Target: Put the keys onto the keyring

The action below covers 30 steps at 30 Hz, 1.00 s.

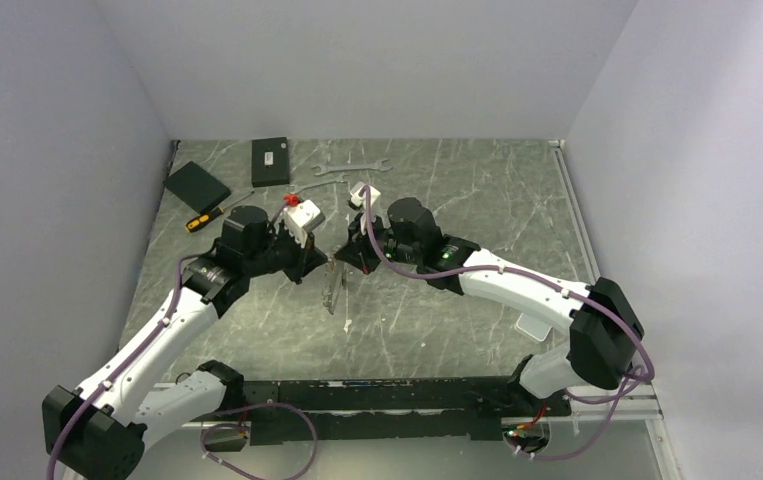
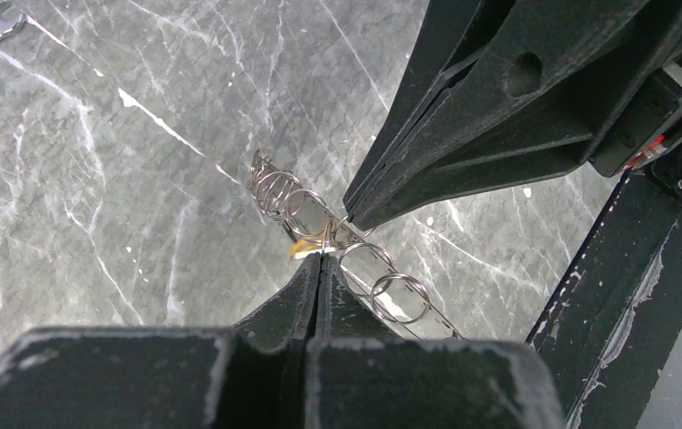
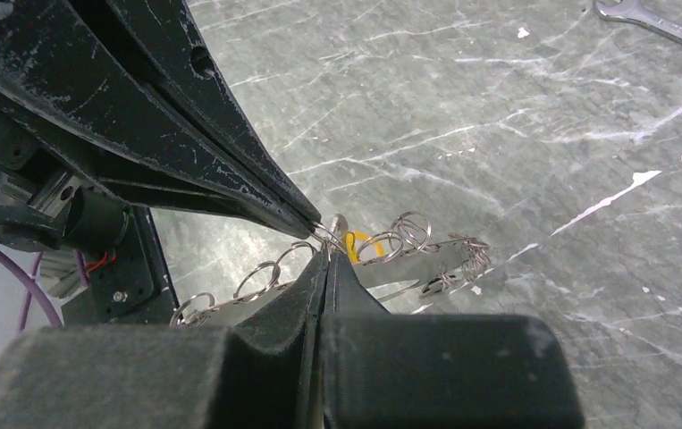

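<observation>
The keyring (image 2: 382,281) is a long thin silvery loop with several small split rings standing along it; it also shows in the top view (image 1: 332,290) and the right wrist view (image 3: 256,281). A brass-yellow key (image 2: 304,248) sits on it at the middle, also seen in the right wrist view (image 3: 356,241). A small silvery piece (image 3: 338,224), perhaps a key, stands between the two tips. My left gripper (image 2: 322,257) is shut and pinches a small split ring beside the yellow key. My right gripper (image 3: 328,256) is shut on a small split ring, tip to tip with the left gripper (image 3: 313,226).
A silver wrench (image 1: 353,166) lies at the back, with a second wrench (image 3: 668,27) in the right wrist view. A black box (image 1: 270,161), a flat black pad (image 1: 197,184) and a yellow-handled screwdriver (image 1: 205,217) lie at the back left.
</observation>
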Each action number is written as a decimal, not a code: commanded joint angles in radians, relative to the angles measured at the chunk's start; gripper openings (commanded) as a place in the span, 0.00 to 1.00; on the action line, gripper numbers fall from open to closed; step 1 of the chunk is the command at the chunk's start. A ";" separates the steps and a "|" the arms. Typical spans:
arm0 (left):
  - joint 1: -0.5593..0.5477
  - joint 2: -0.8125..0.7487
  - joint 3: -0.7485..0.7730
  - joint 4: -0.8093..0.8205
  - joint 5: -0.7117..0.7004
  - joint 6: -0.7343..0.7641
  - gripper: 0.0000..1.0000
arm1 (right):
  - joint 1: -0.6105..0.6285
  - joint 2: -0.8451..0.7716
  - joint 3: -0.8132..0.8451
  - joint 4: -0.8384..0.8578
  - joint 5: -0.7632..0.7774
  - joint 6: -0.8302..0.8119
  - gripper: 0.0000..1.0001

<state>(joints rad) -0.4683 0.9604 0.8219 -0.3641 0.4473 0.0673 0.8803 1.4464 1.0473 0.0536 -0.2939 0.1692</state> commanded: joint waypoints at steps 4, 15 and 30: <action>-0.018 -0.007 0.001 0.008 0.007 0.030 0.00 | 0.000 0.004 0.064 0.048 -0.004 0.018 0.00; -0.048 -0.001 0.000 -0.017 -0.019 0.064 0.00 | 0.000 0.004 0.075 0.032 0.007 0.017 0.00; -0.053 0.010 0.013 -0.035 -0.095 0.045 0.00 | 0.002 -0.006 0.071 0.023 -0.003 0.015 0.00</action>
<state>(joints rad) -0.5156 0.9970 0.8219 -0.4187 0.3405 0.1116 0.8806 1.4605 1.0634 0.0238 -0.2939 0.1802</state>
